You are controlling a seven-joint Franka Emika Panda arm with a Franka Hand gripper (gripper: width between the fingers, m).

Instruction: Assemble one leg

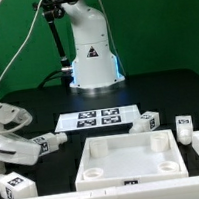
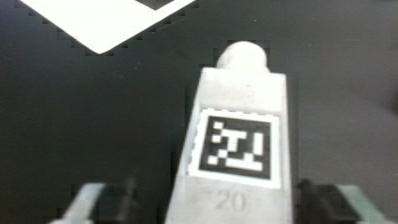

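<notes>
My gripper [image 1: 31,148] is at the exterior view's left, low over the black table, closing on a leg [image 1: 49,142], a white post with a tag that sticks out toward the white square panel [image 1: 131,166]. In the wrist view the leg [image 2: 240,130] lies between my fingers [image 2: 93,203], whose dark pads have not yet closed on it; its tagged face and rounded tip point away from the gripper [image 2: 214,203]. The leg rests on the table.
The marker board [image 1: 99,118] lies behind the panel; its corner [image 2: 125,22] shows in the wrist view. Other legs lie at the front left [image 1: 15,185], by the panel's far right corner [image 1: 145,122] and to its right [image 1: 184,129]. The robot base [image 1: 90,58] stands at the back.
</notes>
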